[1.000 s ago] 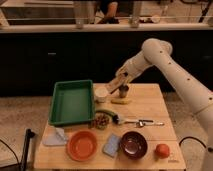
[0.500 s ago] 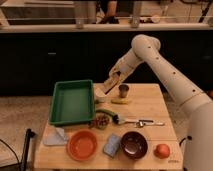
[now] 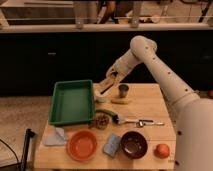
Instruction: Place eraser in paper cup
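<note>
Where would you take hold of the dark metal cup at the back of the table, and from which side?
Grip its wall just below the rim, coming straight down from above: the metal cup stands upright, rim up. The yellowish bar lies close in front and the gripper hangs just to its left, so side approaches look crowded.

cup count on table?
2. Dark metal cup at the back of the table; white paper cup left of it by the green tray, partly hidden under the gripper, which holds the eraser over it. No others visible.
</note>
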